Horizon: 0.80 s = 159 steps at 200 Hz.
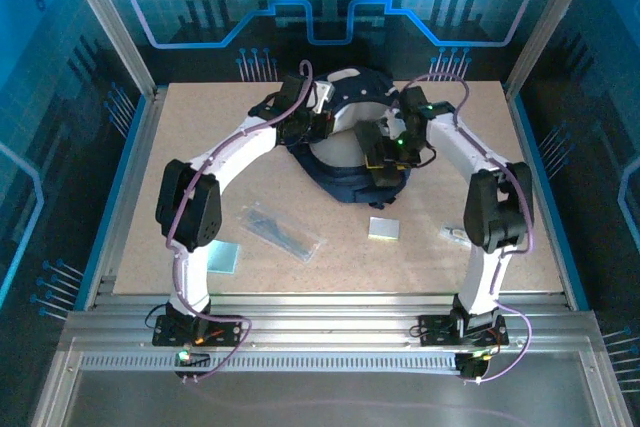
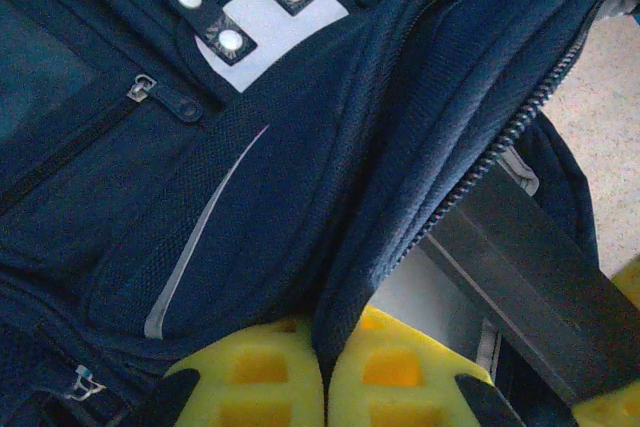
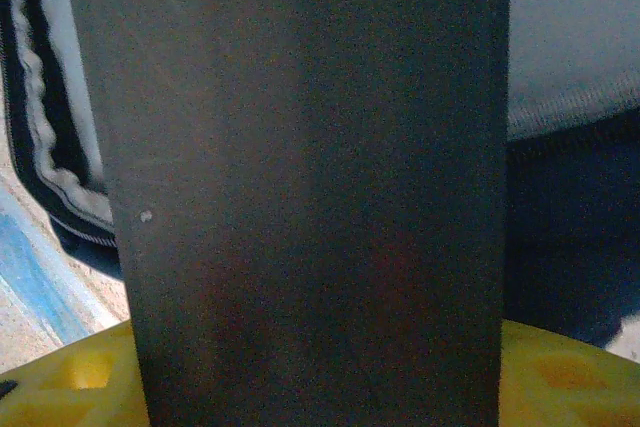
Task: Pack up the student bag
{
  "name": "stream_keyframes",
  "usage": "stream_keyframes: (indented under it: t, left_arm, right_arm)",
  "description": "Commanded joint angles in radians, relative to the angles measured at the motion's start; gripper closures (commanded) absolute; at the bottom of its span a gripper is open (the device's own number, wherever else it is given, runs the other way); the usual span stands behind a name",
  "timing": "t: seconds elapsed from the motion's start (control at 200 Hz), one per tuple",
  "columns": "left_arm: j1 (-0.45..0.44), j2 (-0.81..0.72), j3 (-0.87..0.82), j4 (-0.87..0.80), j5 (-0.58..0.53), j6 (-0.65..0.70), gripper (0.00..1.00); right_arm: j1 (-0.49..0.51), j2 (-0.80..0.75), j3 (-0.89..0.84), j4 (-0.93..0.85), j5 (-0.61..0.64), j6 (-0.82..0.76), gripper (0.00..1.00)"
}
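The student bag (image 1: 340,169), dark navy with pale patches, lies at the far middle of the table with its mouth open. My left gripper (image 2: 325,379) is shut on the bag's zippered rim (image 2: 420,197), the navy fabric pinched between its yellow fingertips (image 2: 250,377). My right gripper (image 3: 320,387) is shut on a wide dark flat slab (image 3: 300,177), which reaches into the bag's opening. The slab (image 2: 525,272) shows inside the mouth in the left wrist view. From above, the left gripper (image 1: 305,127) is at the bag's left side and the right gripper (image 1: 388,159) at its right.
On the table nearer the arms lie a clear pouch with dark contents (image 1: 282,233), a small grey square (image 1: 383,229), a pale blue square (image 1: 225,257) and a small light item (image 1: 455,235). Metal frame posts and blue walls enclose the tabletop (image 1: 200,147).
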Motion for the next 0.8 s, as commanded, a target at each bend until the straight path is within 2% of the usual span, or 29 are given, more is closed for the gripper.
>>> stream_keyframes:
  t: [0.0, 0.055, 0.12, 0.22, 0.345, 0.445, 0.55, 0.7, 0.79]
  left_arm:
    - [-0.027, -0.079, -0.08, 0.021, -0.026, -0.019, 1.0]
    - [-0.031, -0.114, -0.112, 0.054, -0.021, -0.04, 1.0]
    - [-0.032, -0.141, -0.137, 0.083, -0.011, -0.064, 1.0]
    - [-0.032, -0.148, -0.133, 0.091, -0.009, -0.08, 1.0]
    - [-0.034, -0.138, -0.111, 0.086, 0.012, -0.101, 1.0]
    - [-0.037, -0.139, -0.104, 0.087, 0.017, -0.112, 1.0]
    - [-0.048, -0.151, -0.107, 0.087, 0.009, -0.112, 1.0]
    - [-0.056, -0.171, -0.115, 0.091, -0.003, -0.113, 1.0]
    - [-0.06, -0.181, -0.119, 0.098, -0.003, -0.115, 1.0]
  right_arm:
    - [0.038, 0.075, 0.13, -0.093, 0.021, -0.04, 0.45]
    - [0.051, 0.109, 0.18, -0.11, 0.045, -0.034, 0.39]
    - [0.057, 0.136, 0.223, -0.112, 0.059, -0.021, 0.23]
    - [0.063, 0.115, 0.228, -0.087, 0.09, 0.007, 0.06]
    - [0.063, 0.005, 0.148, -0.035, 0.13, 0.028, 0.02]
    - [0.062, -0.106, 0.046, -0.013, 0.17, 0.052, 0.05]
    - [0.063, -0.237, -0.118, 0.031, 0.183, 0.099, 0.12]
    - [0.07, -0.388, -0.35, 0.135, 0.168, 0.188, 0.36]
    - [0.084, -0.446, -0.468, 0.208, 0.117, 0.24, 0.47]
